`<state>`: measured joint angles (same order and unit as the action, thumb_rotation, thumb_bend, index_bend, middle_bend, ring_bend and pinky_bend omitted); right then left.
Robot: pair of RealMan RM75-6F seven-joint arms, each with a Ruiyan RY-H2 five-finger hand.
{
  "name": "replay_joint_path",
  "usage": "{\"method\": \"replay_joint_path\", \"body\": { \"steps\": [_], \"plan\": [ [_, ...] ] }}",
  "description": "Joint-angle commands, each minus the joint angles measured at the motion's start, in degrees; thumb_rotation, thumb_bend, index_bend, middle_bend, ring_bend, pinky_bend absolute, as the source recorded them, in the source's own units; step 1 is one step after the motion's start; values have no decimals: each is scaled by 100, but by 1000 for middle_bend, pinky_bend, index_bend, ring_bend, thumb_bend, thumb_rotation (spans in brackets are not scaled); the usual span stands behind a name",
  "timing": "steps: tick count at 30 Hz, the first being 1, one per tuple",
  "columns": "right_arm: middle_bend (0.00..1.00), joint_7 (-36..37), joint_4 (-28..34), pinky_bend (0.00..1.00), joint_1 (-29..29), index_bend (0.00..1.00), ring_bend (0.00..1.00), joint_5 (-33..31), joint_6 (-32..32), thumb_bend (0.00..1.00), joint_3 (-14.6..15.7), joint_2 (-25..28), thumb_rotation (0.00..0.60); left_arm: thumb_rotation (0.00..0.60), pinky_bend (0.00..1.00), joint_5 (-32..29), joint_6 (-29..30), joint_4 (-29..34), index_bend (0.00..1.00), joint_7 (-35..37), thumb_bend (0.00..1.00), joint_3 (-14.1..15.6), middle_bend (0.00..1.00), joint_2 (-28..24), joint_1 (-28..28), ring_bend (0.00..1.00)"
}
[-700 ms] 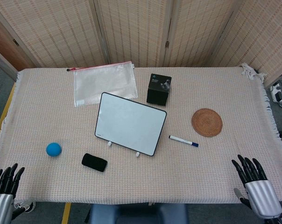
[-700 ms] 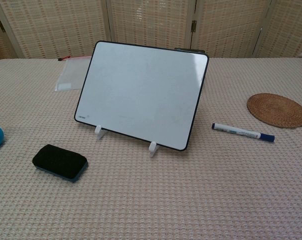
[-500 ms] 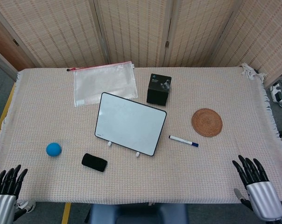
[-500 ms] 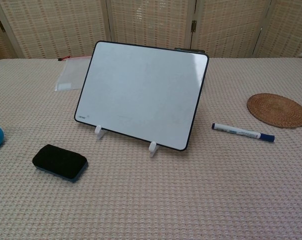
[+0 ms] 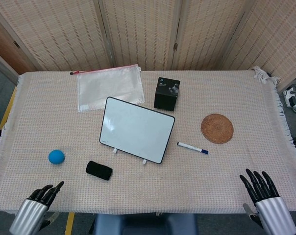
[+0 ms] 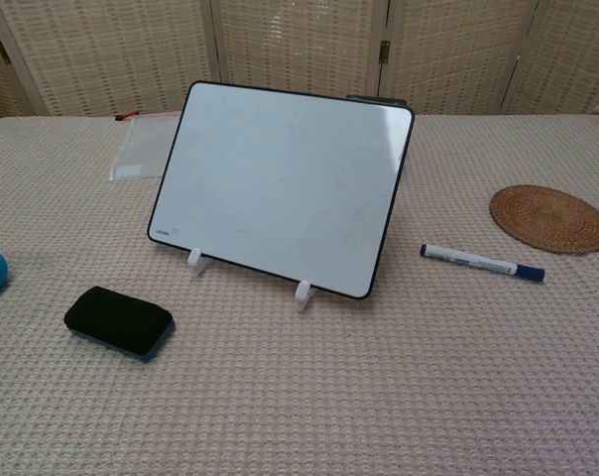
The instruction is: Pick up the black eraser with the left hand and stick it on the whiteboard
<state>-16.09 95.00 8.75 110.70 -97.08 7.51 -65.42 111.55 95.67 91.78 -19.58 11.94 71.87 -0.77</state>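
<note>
The black eraser (image 5: 99,170) lies flat on the cloth in front of the whiteboard's left corner, also plain in the chest view (image 6: 118,320). The whiteboard (image 5: 136,129) leans back on two small white feet at the table's middle (image 6: 283,186). My left hand (image 5: 38,205) hovers at the table's near left edge, fingers apart and holding nothing, well short of the eraser. At the near right edge my right hand (image 5: 262,197) is spread with nothing in it. Neither hand shows in the chest view.
A blue ball (image 5: 56,156) sits left of the eraser. A marker pen (image 5: 192,148) and a woven coaster (image 5: 217,128) lie to the right. Behind the board stand a black box (image 5: 166,93) and a clear zip pouch (image 5: 107,86).
My left hand has swung right along the near edge toward the eraser and now tilts its fingers inward. The right hand has barely moved. The objects have not moved.
</note>
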Motion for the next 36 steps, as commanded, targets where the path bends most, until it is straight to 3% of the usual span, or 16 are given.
{"method": "replay_joint_path", "body": {
  "steps": [1,5,11,15,21,29,36],
  "plan": [
    [0,13,15,0,-17,0,0,106,42,311,72,40,600,600,843,-44,-1223,1054,47,-1035,187,-131,943,-244,534,792],
    [0,58,-59,0,48,0,0,263,-130,311,124,61,600,600,961,-692,-2024,1662,166,-1648,187,-507,1000,-42,808,935],
    [0,167,-38,0,87,0,0,196,-218,311,98,120,600,600,977,-2054,-2965,2009,234,-2666,187,-1158,1000,269,1244,945],
    [0,194,-20,0,92,0,0,158,-227,311,73,140,600,600,977,-2715,-3295,2125,259,-3105,216,-1433,1000,377,1530,943],
    [0,135,52,0,70,0,0,22,-95,311,30,143,600,600,977,-3403,-3535,2123,267,-3296,258,-1615,1000,421,1862,933],
    [0,95,118,0,143,0,0,-113,-168,311,-32,141,600,600,977,-4024,-3548,1859,313,-3882,327,-1612,1000,690,2223,932],
    [0,79,174,0,114,0,0,-188,-50,311,-45,167,600,600,977,-4808,-3368,1799,270,-4470,337,-1659,1000,987,2532,928]
  ]
}}
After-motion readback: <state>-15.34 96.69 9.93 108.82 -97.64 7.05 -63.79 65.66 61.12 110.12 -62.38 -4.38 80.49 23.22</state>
